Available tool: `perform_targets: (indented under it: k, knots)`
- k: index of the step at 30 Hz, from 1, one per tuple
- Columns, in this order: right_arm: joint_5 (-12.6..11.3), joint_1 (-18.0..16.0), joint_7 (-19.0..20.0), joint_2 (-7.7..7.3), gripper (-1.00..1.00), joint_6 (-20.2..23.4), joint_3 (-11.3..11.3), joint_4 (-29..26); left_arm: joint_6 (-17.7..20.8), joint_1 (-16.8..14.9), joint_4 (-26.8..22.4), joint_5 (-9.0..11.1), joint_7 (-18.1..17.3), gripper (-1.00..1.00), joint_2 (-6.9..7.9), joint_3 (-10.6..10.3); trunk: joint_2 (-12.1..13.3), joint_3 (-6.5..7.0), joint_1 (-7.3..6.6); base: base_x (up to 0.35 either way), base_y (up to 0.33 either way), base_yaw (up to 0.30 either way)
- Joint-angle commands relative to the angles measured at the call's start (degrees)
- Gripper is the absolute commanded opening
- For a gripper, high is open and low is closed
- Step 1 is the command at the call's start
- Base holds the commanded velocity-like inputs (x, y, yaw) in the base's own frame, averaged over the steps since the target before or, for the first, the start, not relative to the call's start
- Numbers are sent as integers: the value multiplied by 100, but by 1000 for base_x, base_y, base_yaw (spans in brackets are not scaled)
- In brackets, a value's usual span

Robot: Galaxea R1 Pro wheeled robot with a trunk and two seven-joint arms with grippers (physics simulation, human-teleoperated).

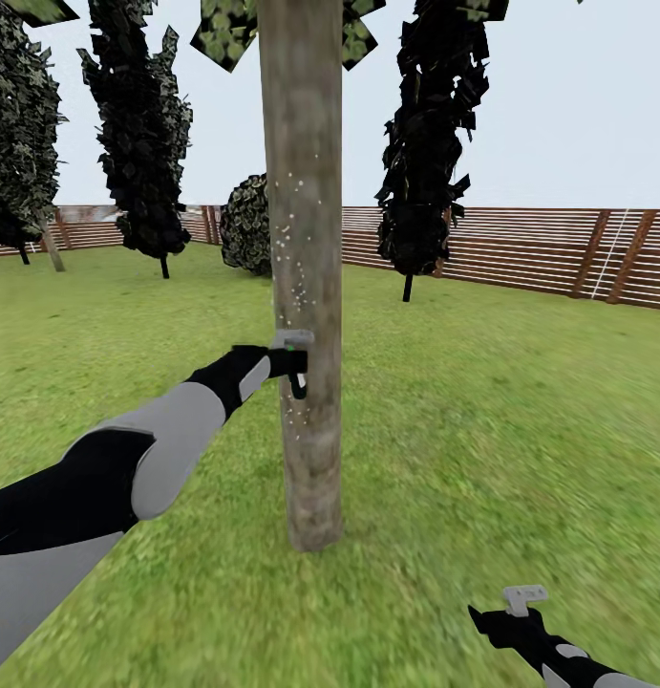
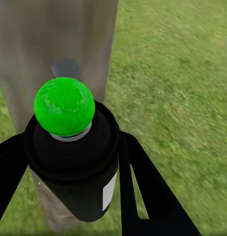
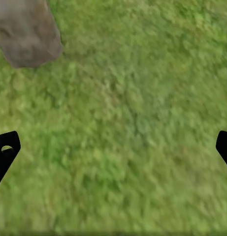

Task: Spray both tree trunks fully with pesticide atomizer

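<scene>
The pesticide atomizer (image 2: 74,162) is a black bottle with a round green cap (image 2: 64,105), and my left gripper (image 2: 76,177) is shut on its body. In the head view the left gripper (image 1: 289,361) holds the atomizer (image 1: 298,371) right against the left side of a tree trunk (image 1: 303,191), about halfway up its visible length. White specks dot the grey-brown bark above and below the gripper. The trunk (image 2: 54,39) stands close behind the cap. My right gripper (image 1: 519,612) hangs low at the right, open over grass (image 3: 123,123), with the trunk's base (image 3: 27,32) to one side.
Dark narrow conifers (image 1: 425,143) (image 1: 143,134) and a round bush (image 1: 245,225) stand behind the trunk. A brown slatted fence (image 1: 521,248) runs along the back and right. Green lawn (image 1: 482,411) spreads all around the trunk.
</scene>
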Motion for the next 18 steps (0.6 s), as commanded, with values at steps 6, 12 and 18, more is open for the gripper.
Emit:
perform_targets:
  k: [6, 12, 18]
  knots:
    - [-61, -11, 35, 0, 100, -36, 37, 26, -276, 1, 480, 50, -10, -100, 0, -13, -9, -9, 2, 0, 0, 0]
    - [-61, -11, 36, 0, 100, -36, 37, 26, -569, 9, 574, 48, -104, -100, 0, -13, -9, -9, 2, 0, 0, 0]
    - [-61, -11, 36, 1, 100, -36, 37, 26, -588, 11, 521, 52, -942, -100, 0, -26, -9, -9, 2, 0, 0, 0]
